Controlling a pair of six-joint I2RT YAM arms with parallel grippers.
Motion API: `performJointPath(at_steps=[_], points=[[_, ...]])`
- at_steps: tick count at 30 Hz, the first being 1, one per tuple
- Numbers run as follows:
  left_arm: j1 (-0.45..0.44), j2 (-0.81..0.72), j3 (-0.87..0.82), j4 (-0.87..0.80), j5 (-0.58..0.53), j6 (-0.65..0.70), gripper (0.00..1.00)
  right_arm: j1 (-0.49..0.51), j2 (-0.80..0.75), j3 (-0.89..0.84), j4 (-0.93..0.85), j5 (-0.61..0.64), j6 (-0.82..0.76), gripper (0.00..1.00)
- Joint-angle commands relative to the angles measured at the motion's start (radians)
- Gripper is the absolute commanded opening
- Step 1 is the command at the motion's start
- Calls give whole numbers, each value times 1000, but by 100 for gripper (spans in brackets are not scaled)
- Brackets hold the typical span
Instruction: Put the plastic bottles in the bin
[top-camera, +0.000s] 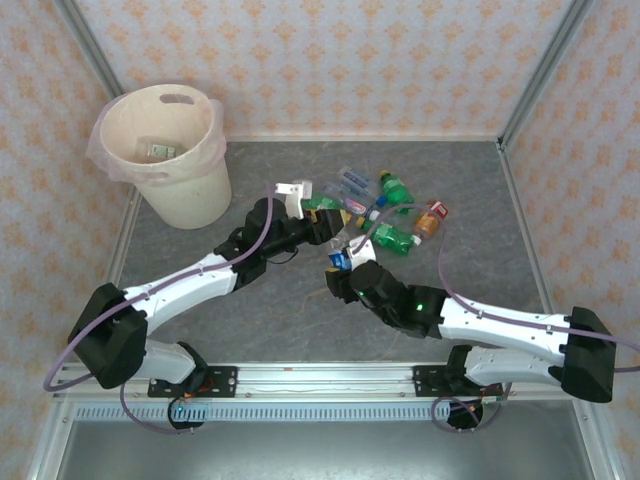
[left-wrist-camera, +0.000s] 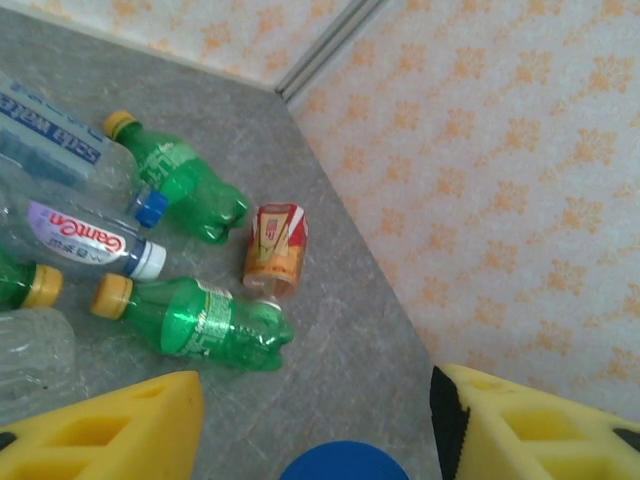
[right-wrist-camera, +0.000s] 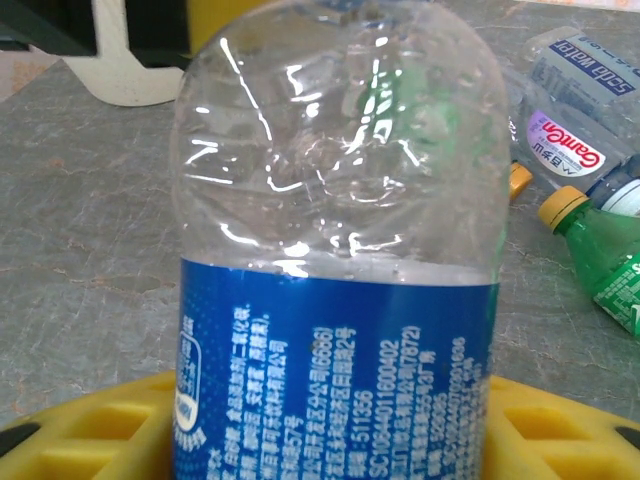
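My right gripper (top-camera: 345, 265) (right-wrist-camera: 335, 425) is shut on a clear plastic bottle with a blue label (right-wrist-camera: 335, 250) (top-camera: 340, 258), held well above the mat near the table's middle. My left gripper (top-camera: 325, 222) (left-wrist-camera: 315, 400) is high over the left edge of the bottle pile. Its yellow fingers (left-wrist-camera: 110, 430) stand apart, with a round blue cap (left-wrist-camera: 345, 462) between them and a gap on each side. Beyond lie green bottles (left-wrist-camera: 205, 322) (left-wrist-camera: 185, 180), an orange bottle (left-wrist-camera: 277, 248) and clear bottles (left-wrist-camera: 75, 237). The cream bin (top-camera: 195, 195) stands at the back left, with something lying inside.
The pile spreads across the mat's back middle: green bottles (top-camera: 397, 189) (top-camera: 395, 240), an orange one (top-camera: 432, 220), a clear one (top-camera: 355, 182). Patterned walls close the back and both sides. The two grippers are close together.
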Motion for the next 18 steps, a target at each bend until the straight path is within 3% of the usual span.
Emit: performJointPath(at_steps=[1,12,18], points=[[9,7,35,4,60,-5,56,4,5,30,26,37,-16,56],[11,3,36,7,70,-2,27,5,0,20,36,54,-17,58],[15,-25,71,-56,15,32,27,5,-27,21,46,88,-3,83]])
